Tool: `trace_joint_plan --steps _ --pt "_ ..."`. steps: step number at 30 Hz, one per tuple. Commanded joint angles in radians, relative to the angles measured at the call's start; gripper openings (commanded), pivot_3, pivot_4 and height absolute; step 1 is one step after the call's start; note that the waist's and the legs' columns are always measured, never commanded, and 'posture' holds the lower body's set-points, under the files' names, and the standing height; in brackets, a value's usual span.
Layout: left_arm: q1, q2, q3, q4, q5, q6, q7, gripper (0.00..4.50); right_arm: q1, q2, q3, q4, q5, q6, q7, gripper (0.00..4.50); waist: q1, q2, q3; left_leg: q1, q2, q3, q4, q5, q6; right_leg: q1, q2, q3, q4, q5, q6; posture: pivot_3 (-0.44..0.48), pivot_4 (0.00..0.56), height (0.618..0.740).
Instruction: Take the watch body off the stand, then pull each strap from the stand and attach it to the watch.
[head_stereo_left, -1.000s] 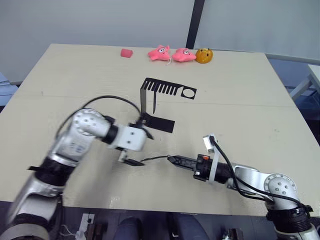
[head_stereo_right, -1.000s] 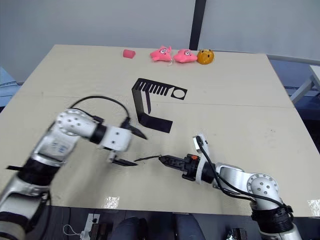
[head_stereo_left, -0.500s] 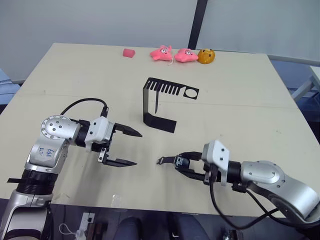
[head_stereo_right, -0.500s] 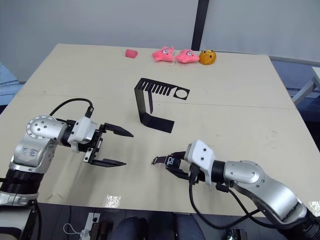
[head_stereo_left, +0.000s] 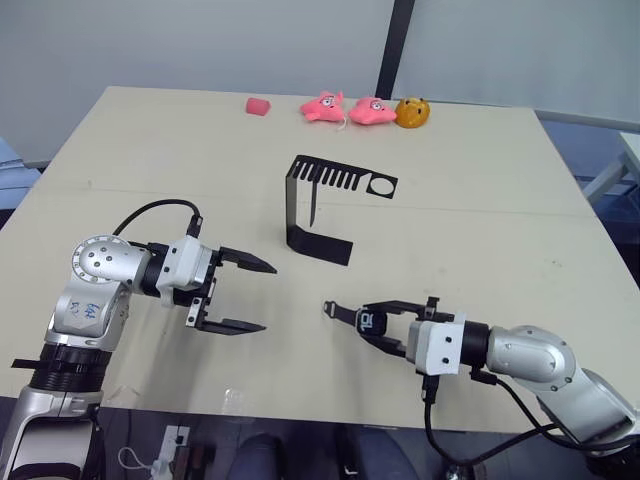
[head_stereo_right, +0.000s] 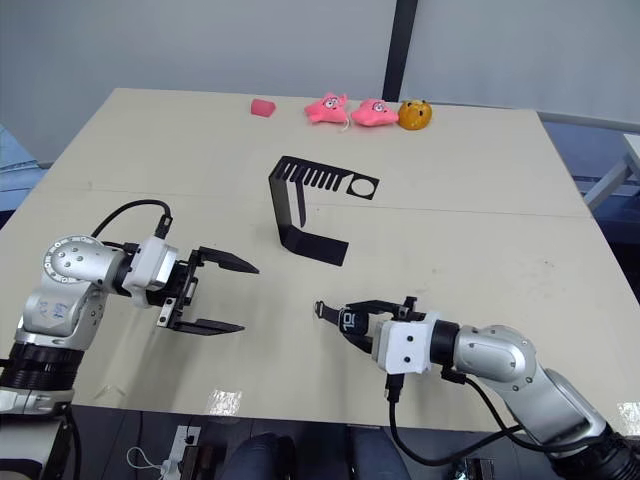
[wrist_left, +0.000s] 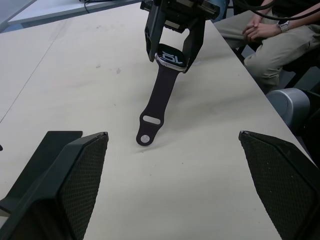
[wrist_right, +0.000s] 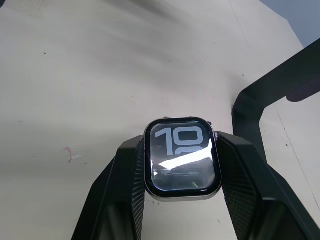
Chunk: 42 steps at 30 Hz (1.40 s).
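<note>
The right tool (wrist_right: 182, 200) clamps the rounded-square, glossy watch body (wrist_right: 182, 158); the left tool (head_stereo_left: 245, 297) gapes wide.

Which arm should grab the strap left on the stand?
Left. The left end effector is open, empty and near the stand, where a strap appears to hang. The right end effector is shut on the watch, so it is busy.

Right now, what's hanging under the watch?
One dark strap hangs from the watch, its tip on the table. The right gripper covers the watch's sides.
</note>
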Motion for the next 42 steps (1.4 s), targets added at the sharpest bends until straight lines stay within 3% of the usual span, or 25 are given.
trace_joint_plan --steps 1,7,14,19,27,33,37,42 --pt "0.007 0.015 0.014 -0.017 -0.006 -0.013 -0.006 4.5 -0.001 0.023 -0.031 -0.015 0.004 -0.012 0.023 1.6 0.001 0.0 0.0 0.0 0.0 0.0 0.0 0.0 0.0 0.0 0.0 0.0 0.0 0.0 0.0 0.0 0.15 0.74" --pt "0.002 0.006 0.035 -0.029 -0.046 0.039 0.024 4.5 -0.079 0.159 -0.016 -0.013 0.187 0.165 0.048 1.6 -0.001 0.0 0.0 0.0 0.0 0.0 0.001 0.0 0.0 0.0 0.0 0.0 0.002 0.0 0.0 0.0 0.15 0.74" --pt "0.002 0.06 0.086 -0.013 -0.085 0.102 0.004 4.5 -0.299 0.343 0.122 0.202 0.209 0.368 0.127 1.6 -0.004 0.0 0.0 0.002 0.0 0.0 0.001 0.0 -0.001 -0.001 0.0 0.0 0.007 -0.001 -0.002 0.0 0.15 0.74" --pt "0.023 0.083 0.099 -0.008 -0.082 0.099 -0.005 4.5 -0.299 0.338 0.165 0.332 0.135 0.327 0.175 1.6 0.001 0.0 0.0 0.001 -0.001 0.0 0.002 -0.002 0.0 -0.001 -0.002 0.0 0.006 -0.001 -0.002 0.0 0.15 0.74" --pt "0.086 0.093 0.116 -0.047 -0.087 0.101 0.011 4.5 -0.266 0.305 0.13 0.353 0.136 0.316 0.245 1.6 -0.007 0.0 0.0 0.001 0.001 0.0 0.002 -0.002 0.0 -0.001 0.0 0.0 0.007 -0.001 -0.002 0.0 0.15 0.74" --pt "0.1 0.098 0.118 -0.046 -0.079 0.097 0.014 4.5 -0.223 0.235 0.046 0.295 0.163 0.232 0.299 4.45 -0.002 0.0 0.0 0.001 0.0 0.0 0.002 -0.002 0.0 -0.001 -0.001 0.0 0.007 -0.002 -0.003 0.0 0.15 0.74" --pt "0.128 0.116 0.159 -0.004 -0.066 0.081 0.032 4.5 -0.049 0.122 -0.168 0.2 0.283 0.125 0.384 4.45 0.006 0.0 0.0 0.001 0.0 0.0 0.002 -0.003 0.0 -0.001 -0.001 0.0 0.006 -0.002 -0.002 0.0 0.15 0.74" --pt "0.202 0.135 0.255 0.094 -0.044 0.041 0.09 4.5 0.243 0.044 -0.506 0.273 0.352 0.026 0.421 4.45 0.011 0.0 0.0 0.003 0.0 0.0 0.002 -0.003 0.0 0.003 0.0 0.0 0.004 -0.002 -0.002 0.0 0.15 0.74"
